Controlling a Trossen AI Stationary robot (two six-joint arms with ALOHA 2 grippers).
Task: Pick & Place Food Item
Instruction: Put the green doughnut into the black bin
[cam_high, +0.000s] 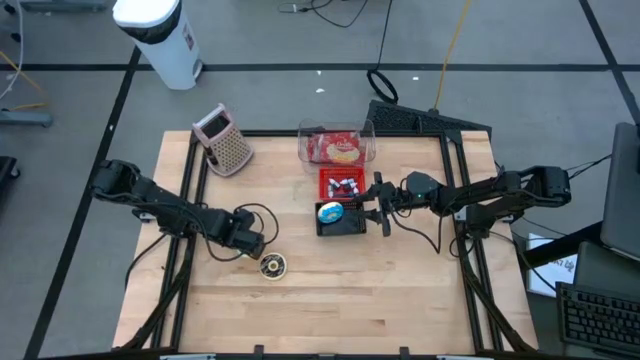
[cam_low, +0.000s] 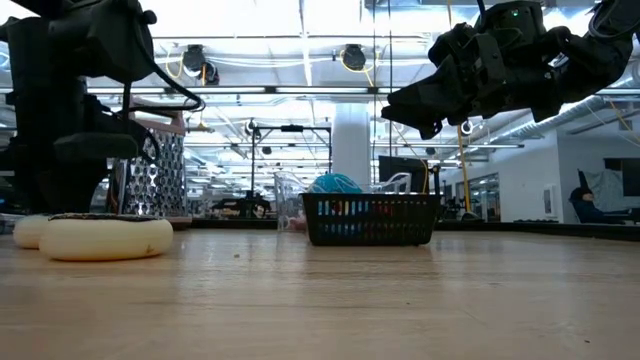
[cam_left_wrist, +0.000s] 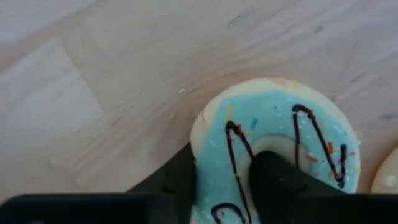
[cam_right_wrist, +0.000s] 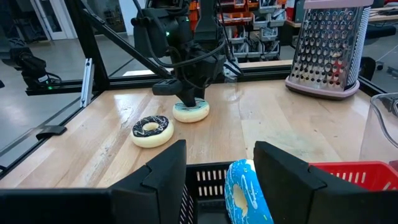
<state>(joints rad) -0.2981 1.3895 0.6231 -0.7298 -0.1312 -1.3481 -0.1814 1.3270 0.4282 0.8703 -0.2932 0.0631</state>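
Blue-iced doughnut under the left gripper, one finger in its hole, one outside the ring.

It lay flat on the table, left of the chocolate doughnut, jaws straddling the ring, not yet clearly pinching. It looked light, soft and squashable, so a gentle hold across the ring suited it. Right of these, over the black basket, the right gripper hung level, jaws spread and empty.

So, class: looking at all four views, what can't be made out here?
- High view: blue-iced donut hidden under the left gripper.
- Left wrist view: the donut's near part is cut off by the edge and covered by the fingers.
- High view: contents of the red basket and clear container too small to identify.
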